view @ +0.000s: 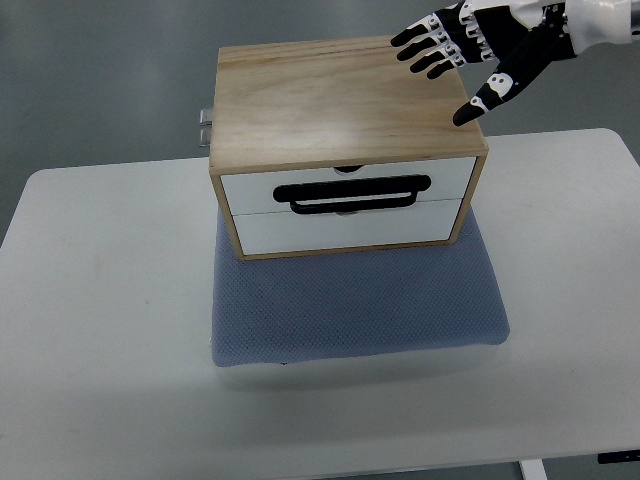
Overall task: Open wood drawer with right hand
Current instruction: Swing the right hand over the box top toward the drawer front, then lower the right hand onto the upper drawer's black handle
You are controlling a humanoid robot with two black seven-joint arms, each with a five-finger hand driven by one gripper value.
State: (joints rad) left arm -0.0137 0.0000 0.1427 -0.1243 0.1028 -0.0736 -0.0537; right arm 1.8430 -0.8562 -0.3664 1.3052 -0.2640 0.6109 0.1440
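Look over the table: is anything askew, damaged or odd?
The wood drawer box sits square on the blue mat, its front parallel to the mat's edge. No damage or spill shows. The right robot hand hovers open above its back corner.

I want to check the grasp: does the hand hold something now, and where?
Nothing. The right hand is open above the wooden box, away from the black handle.

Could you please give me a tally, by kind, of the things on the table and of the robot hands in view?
Wooden drawer box: 1
Blue mat: 1
Robot hands: 1, the right hand, open
Total: 3
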